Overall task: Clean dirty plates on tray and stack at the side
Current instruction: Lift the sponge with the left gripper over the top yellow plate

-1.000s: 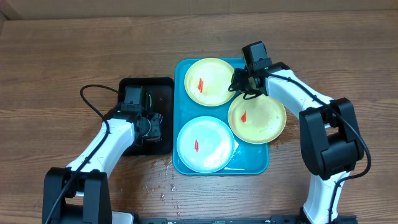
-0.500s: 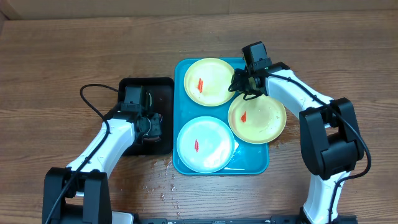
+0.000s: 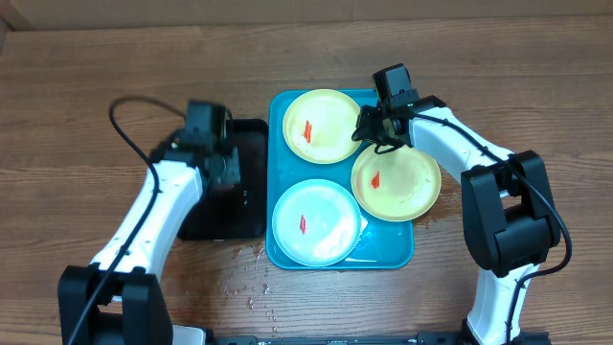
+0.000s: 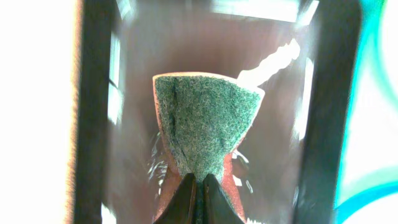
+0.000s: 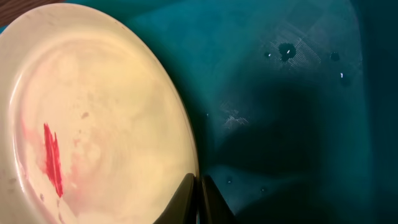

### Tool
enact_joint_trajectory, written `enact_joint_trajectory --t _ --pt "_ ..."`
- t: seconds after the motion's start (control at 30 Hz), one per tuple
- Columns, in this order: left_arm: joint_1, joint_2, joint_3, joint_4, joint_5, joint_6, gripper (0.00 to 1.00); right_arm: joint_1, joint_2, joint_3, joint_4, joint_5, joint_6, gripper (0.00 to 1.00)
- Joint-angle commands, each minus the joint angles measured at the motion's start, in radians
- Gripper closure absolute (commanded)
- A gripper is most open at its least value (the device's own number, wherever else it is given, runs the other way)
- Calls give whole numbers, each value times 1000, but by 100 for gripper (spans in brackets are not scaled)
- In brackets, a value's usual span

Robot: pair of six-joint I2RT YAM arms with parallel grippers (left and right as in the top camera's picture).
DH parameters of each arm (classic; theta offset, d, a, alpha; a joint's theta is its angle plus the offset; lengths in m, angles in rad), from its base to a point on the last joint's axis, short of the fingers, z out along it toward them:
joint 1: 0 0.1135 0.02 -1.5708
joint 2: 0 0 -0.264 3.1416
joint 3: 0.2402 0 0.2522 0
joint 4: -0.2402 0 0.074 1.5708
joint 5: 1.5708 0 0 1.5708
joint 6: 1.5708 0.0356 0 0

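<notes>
**A:** Three plates, one teal tray (image 3: 388, 247). Which way does the tray run?

**B:** Its long axis runs near to far, in the middle of the wooden table (image 3: 86, 86), just right of the black tray (image 3: 251, 218). The far yellow plate (image 3: 324, 126) and the mint plate (image 3: 316, 221) lie flat inside. The right yellow plate (image 3: 396, 182) hangs over the tray's right rim. Each has a red smear at its centre.

**A:** And the arms?

**B:** The left arm stretches from near-left out over the black tray, and the left gripper (image 4: 199, 182) is clamped on a green-faced sponge (image 4: 205, 121). The right arm bends in from near-right, and the right gripper (image 5: 198, 182) is pinched on the far yellow plate's right rim.
</notes>
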Motion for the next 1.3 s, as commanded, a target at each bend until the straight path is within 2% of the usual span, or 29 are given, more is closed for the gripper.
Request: enact_joint_trajectory --t 0.0,0.23,0.4,0.53,0.7,0.8,1.03,1.27 --pt "-3 0 131 -3 -55 83 96 2 13 -2 17 -5 2 96" --pt "-7 0 218 10 -47 98 96 2 13 -2 21 -13 2 96" --pt "-39 21 237 27 58 101 96 2 13 -2 29 -55 26 96" --pt "-64 95 329 18 183 81 96 2 13 -2 30 -53 28 96" --pt "-129 223 446 24 218 -14 96 3 13 -2 30 -53 28 96" --pt "-177 287 462 79 242 -50 96 5 13 -2 30 -50 28 96" --pt "-269 397 462 136 171 -110 96 5 14 -2 29 -50 28 96" --pt "-282 454 462 161 76 -118 96 5 14 -2 28 -50 28 96"
